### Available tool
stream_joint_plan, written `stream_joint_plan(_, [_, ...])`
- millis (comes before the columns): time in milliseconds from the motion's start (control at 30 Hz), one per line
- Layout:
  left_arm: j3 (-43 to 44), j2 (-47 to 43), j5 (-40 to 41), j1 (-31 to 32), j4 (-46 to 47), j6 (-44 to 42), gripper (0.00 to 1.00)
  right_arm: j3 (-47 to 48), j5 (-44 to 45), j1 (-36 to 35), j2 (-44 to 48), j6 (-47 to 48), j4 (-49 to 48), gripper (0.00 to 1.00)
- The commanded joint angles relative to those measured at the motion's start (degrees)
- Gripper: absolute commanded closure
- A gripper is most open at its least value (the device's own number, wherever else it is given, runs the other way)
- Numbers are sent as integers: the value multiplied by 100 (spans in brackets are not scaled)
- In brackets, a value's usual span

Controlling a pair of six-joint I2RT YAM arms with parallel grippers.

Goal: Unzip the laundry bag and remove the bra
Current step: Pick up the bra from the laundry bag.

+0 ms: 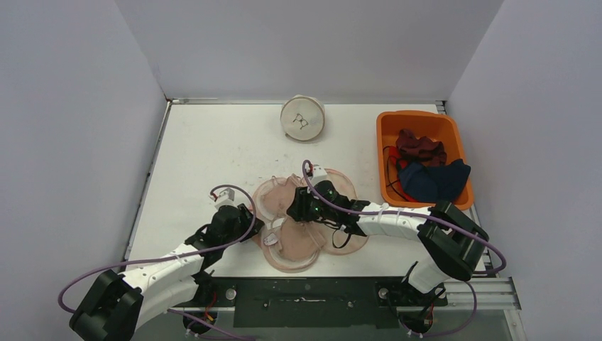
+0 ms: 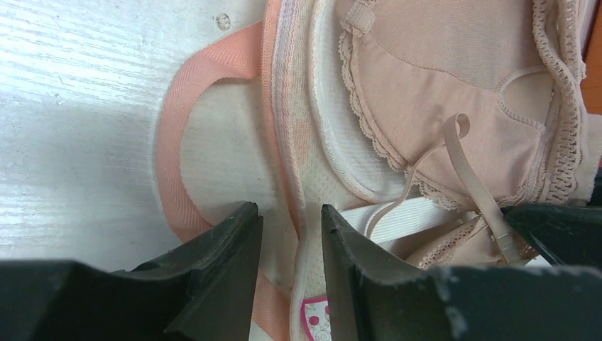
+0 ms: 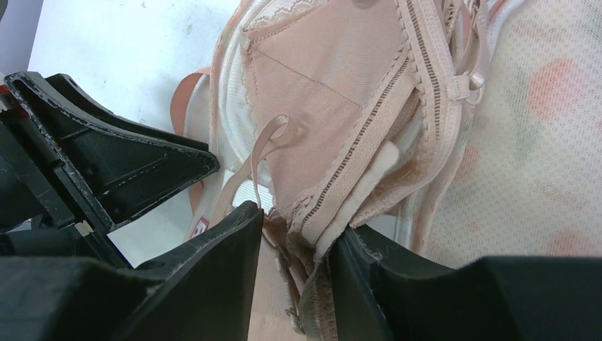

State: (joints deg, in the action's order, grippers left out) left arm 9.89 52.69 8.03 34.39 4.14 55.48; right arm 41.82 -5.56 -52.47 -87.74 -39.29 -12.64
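The pink mesh laundry bag (image 1: 292, 250) lies unzipped and spread open near the table's front edge. Its white mesh rim (image 2: 332, 160) and orange strap loop (image 2: 170, 142) fill the left wrist view. The beige lace bra (image 2: 454, 92) (image 3: 319, 92) rests in the open bag. My left gripper (image 1: 254, 229) (image 2: 287, 209) is open at the bag's left edge, the rim seam running loose between its fingers. My right gripper (image 1: 297, 207) (image 3: 298, 222) is over the bag's middle, its jaws apart with the bra's bunched lace band between them.
An orange bin (image 1: 387, 142) holding dark red and navy clothes (image 1: 426, 167) stands at the right. A white round zipped pouch (image 1: 303, 118) sits at the back centre. Grey walls enclose three sides. The two grippers are very close to each other.
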Motion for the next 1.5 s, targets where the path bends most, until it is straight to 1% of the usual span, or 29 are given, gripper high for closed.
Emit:
stream_joint_plan(0, [-30,88,-91,-38,315,-1,66,80,-15,57,-99,5,-247,61])
stream_joint_plan(33, [-26,99,-81,-38,317,-10,67,80,-1,61,-136,-10,-254,62])
stream_joint_plan(67, [-29,96,-81,-38,316,-18,68,69,18,68,-153,-29,-279,65])
stream_joint_plan(100, [-35,97,-71,-38,315,-20,69,56,1,69,-163,-39,-338,73])
stream_joint_plan(133, [-39,103,-71,-38,315,-27,70,43,-9,70,-164,-43,-370,77])
stream_joint_plan(200, [-47,105,-61,-38,315,-34,72,10,-34,70,-129,-36,-443,92])
stream_joint_plan(233, [-52,103,-52,-38,315,-39,73,-16,-52,70,-79,-22,-483,94])
stream_joint_plan(467, [-7,333,8,-42,319,-55,90,-191,-494,61,419,321,-768,95])
stream_joint_plan(567, [16,460,5,-47,362,-40,100,-212,-783,53,585,437,-840,95])
stream_joint_plan(700, [35,557,-3,-58,393,-29,100,-199,-1062,52,800,578,-876,95])
stream_joint_plan(967, [73,425,5,-72,283,-11,100,-166,-1168,61,1125,624,-801,95])
stream_joint_plan(1300, [172,-120,-26,-77,-109,29,100,-160,-755,96,659,619,-413,95])
stream_joint_plan(1467, [208,-331,-22,-82,-288,37,98,39,-634,96,840,711,-80,95])
